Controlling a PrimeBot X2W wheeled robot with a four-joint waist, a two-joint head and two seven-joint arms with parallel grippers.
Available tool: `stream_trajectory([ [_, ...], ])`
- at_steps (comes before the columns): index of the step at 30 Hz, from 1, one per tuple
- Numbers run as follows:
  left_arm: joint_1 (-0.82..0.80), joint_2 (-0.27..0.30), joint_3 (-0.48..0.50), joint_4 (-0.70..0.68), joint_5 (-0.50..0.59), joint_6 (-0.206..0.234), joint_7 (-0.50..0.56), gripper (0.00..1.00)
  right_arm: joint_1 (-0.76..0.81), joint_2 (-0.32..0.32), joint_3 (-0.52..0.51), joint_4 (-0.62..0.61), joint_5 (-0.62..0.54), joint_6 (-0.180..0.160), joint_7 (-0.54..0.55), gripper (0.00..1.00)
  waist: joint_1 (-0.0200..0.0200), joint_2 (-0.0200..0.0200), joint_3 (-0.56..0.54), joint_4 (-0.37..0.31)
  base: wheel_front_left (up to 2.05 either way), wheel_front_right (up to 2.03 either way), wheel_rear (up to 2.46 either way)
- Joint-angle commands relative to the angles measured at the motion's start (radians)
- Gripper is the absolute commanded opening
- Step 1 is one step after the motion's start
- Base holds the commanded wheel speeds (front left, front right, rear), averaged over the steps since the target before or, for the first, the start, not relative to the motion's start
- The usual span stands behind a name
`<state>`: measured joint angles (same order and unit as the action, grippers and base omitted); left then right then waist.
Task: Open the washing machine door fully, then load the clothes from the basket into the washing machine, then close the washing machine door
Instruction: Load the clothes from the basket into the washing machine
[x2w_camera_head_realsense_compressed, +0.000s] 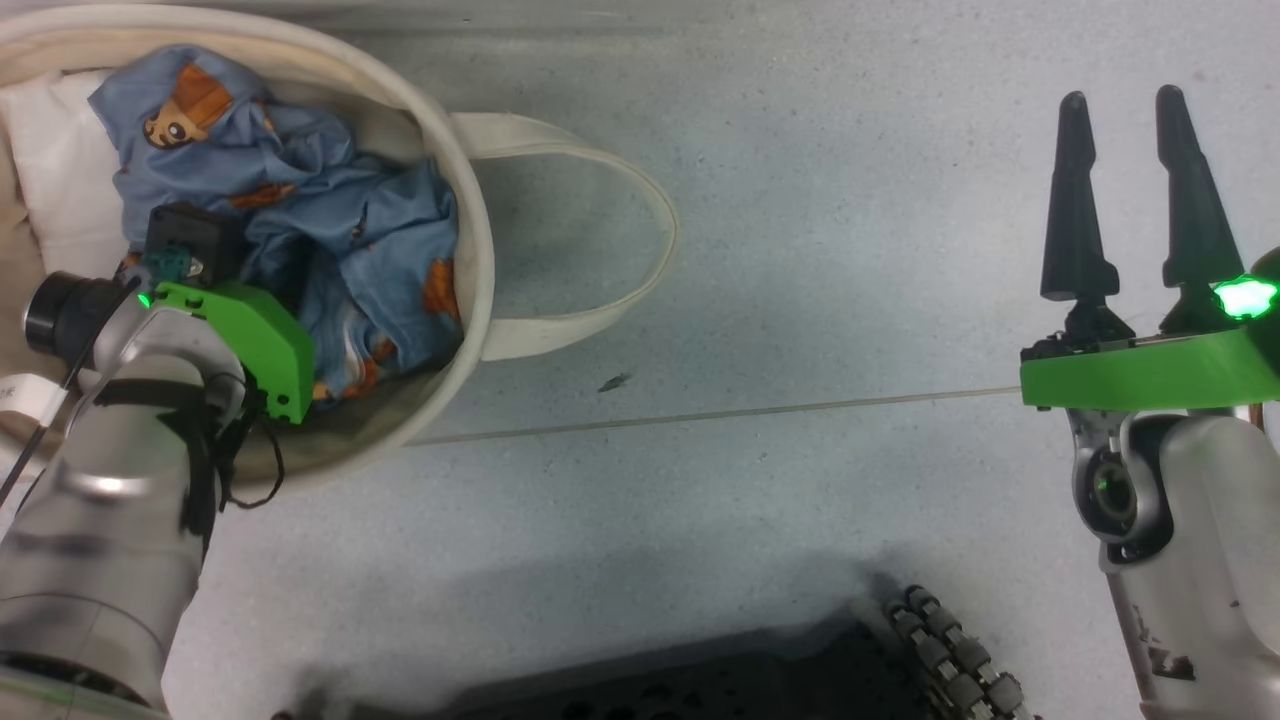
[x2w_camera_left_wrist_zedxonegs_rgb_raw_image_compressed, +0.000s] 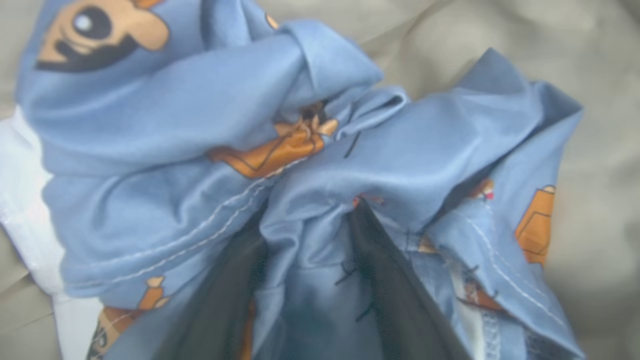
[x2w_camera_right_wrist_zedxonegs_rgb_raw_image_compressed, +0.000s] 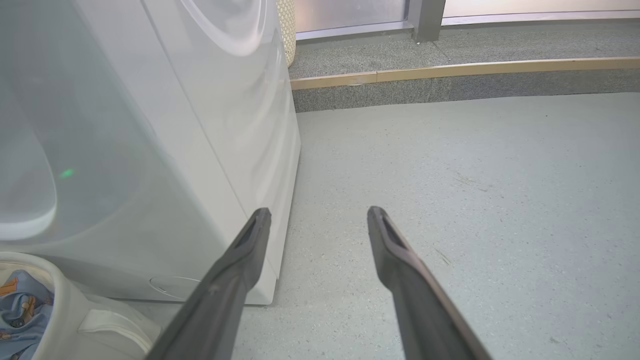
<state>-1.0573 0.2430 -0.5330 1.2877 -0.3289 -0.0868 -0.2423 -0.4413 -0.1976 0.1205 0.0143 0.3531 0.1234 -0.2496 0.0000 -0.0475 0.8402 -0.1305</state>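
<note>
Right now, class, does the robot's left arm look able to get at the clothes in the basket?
Very likely yes. The basket is open on top, nothing covers the clothes, and the left gripper has its fingers pushed into the folds.

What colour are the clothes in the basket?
The clothes are blue with orange cartoon figures; left wrist view.

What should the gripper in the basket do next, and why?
Probably squeeze the left gripper shut. Its fingers are pushed down into the blue clothes in the basket, standing apart with a fold of cloth bunched between them, so closing should catch that fold.
</note>
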Motion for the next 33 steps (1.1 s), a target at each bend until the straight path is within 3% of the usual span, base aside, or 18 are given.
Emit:
stream_trajectory([
  [1,0.006,0.029,0.021,-0.002,-0.012,0.009,-0.003,0.0,0.051,-0.001,0.008,-0.034,-0.009,0.007,-0.011,1.0,0.0,-0.0001,-0.002,0.002,0.0,0.0,0.0],
  [11,0.04,0.003,0.041,0.002,-0.054,0.004,-0.011,0.0,0.031,0.003,0.038,-0.008,0.011,0.007,-0.011,1.0,0.0,-0.0001,-0.061,0.029,0.0,0.0,0.0],
  [16,0.082,-0.022,0.1,-0.013,-0.125,-0.014,-0.018,0.0,0.009,0.011,0.07,0.029,0.032,0.007,-0.012,1.0,0.0,-0.0001,-0.13,0.044,0.0,0.0,0.0],
  [33,0.372,-0.012,0.286,-0.381,-0.076,-0.022,-0.019,0.0,0.04,0.03,0.123,0.139,0.115,0.007,-0.012,1.0,0.0,-0.0001,-0.434,0.114,0.0,0.0,0.0],
])
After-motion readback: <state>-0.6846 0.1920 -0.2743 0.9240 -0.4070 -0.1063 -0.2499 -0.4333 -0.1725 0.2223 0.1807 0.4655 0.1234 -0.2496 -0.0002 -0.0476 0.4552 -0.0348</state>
